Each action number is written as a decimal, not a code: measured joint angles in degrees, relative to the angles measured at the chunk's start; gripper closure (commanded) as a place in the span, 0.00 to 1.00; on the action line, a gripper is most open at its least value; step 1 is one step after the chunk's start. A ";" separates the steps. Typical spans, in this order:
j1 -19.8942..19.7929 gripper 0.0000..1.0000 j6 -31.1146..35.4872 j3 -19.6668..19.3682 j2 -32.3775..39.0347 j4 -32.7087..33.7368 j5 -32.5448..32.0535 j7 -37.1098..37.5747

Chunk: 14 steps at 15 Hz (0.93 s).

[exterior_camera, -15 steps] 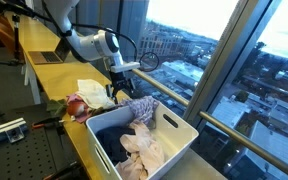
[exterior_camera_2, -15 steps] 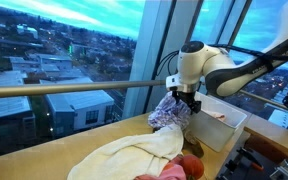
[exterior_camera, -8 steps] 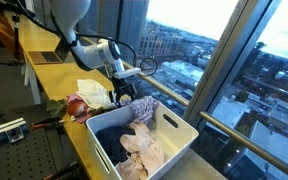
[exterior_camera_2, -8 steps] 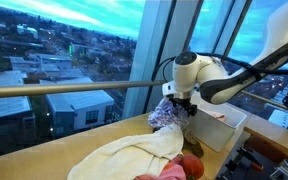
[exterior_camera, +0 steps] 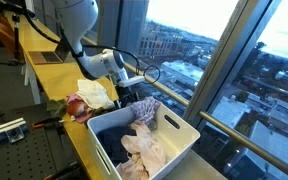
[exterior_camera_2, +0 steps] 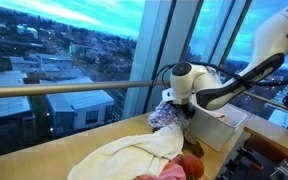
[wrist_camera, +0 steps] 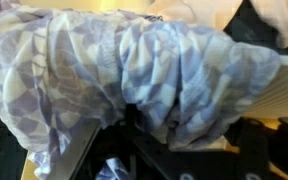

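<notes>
Arm (exterior_camera: 100,62) lower now, down on the patterned cloth (wrist_camera: 134,60).
Since a second ago I've brought it down onto this lavender-and-white cloth, which hangs bunched over the rim of the white bin (exterior_camera: 180,133). The jaws are buried in its folds; they're still spread wide, and closing.
</notes>
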 measured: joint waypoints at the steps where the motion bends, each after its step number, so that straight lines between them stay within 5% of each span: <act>1: -0.06 0.58 0.00 0.00 0.00 0.01 0.00 0.27; 7: -0.07 0.99 -0.03 1.62 -5.68 -5.55 2.89 4.50; 14: -2.37 1.00 -0.03 2.69 -25.60 -15.20 11.77 6.21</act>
